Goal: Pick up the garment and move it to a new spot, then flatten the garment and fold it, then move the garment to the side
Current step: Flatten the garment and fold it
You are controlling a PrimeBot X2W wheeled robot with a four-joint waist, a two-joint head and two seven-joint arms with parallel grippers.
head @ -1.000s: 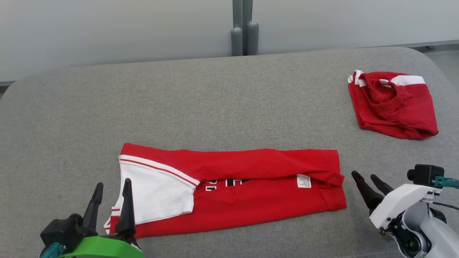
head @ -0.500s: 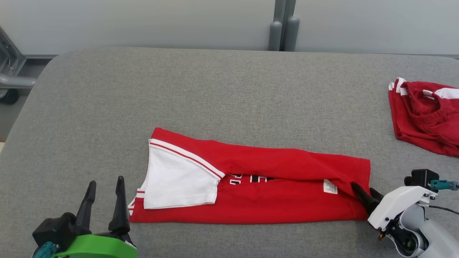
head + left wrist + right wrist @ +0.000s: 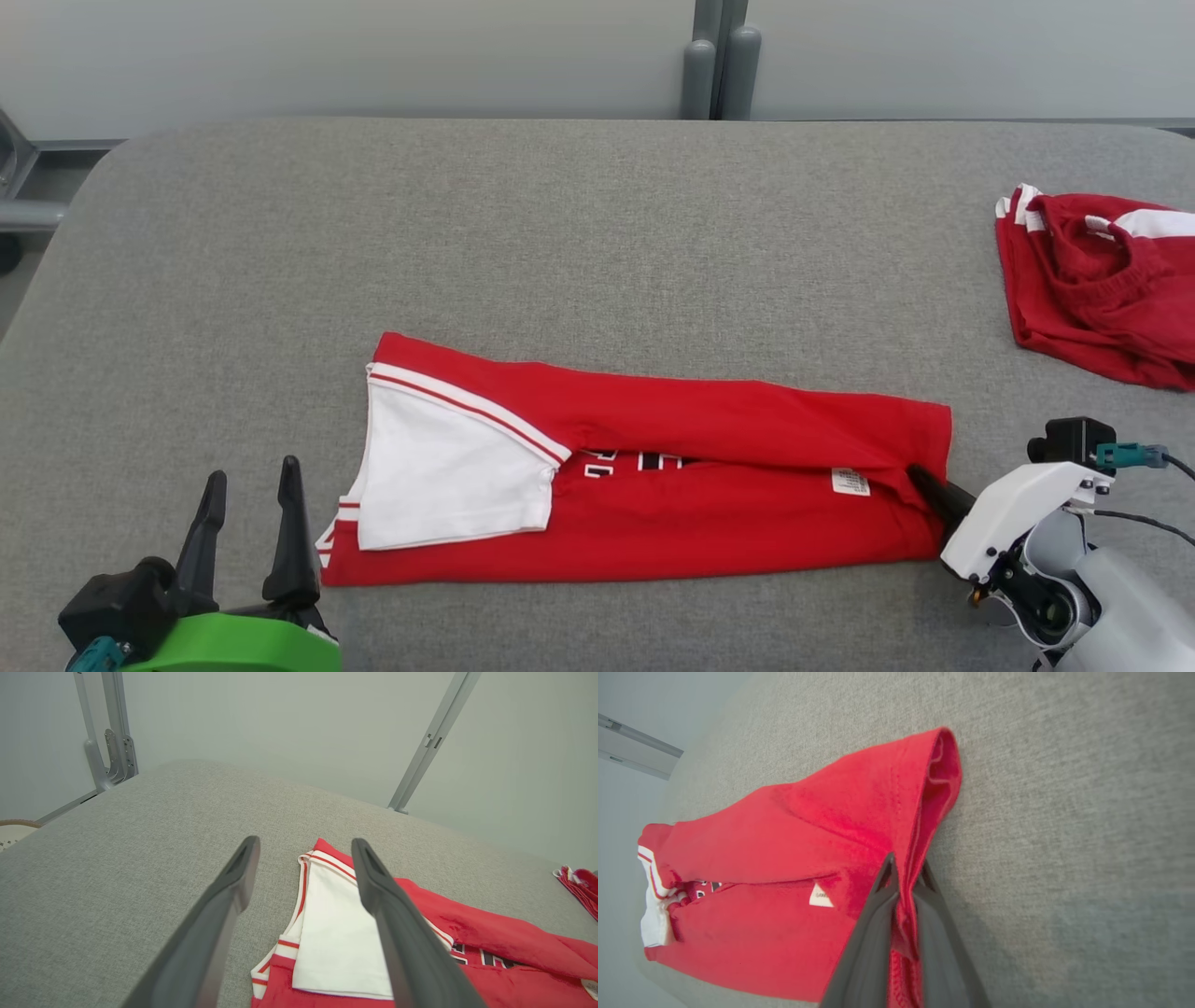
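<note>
The garment (image 3: 700,523) is a red shirt with a white sleeve, folded into a long band across the grey table (image 3: 560,233). My right gripper (image 3: 920,476) is shut on its right-hand hem, and the right wrist view shows red cloth pinched between the two fingers of this gripper (image 3: 906,863) while the garment (image 3: 808,835) stretches away to the left. Near the table's front left, my left gripper (image 3: 250,471) stands open just left of the sleeve end. In the left wrist view that gripper (image 3: 303,844) hovers open over bare table, left of the white sleeve of the garment (image 3: 341,933), holding nothing.
A second red and white garment (image 3: 1102,280) lies bunched at the far right of the table, and its edge (image 3: 579,886) shows in the left wrist view. Grey posts (image 3: 714,65) stand behind the table's far edge, before a pale wall.
My right gripper has moved left onto the garment's right hem and shut on it. The head camera has shifted; the left gripper stays open.
</note>
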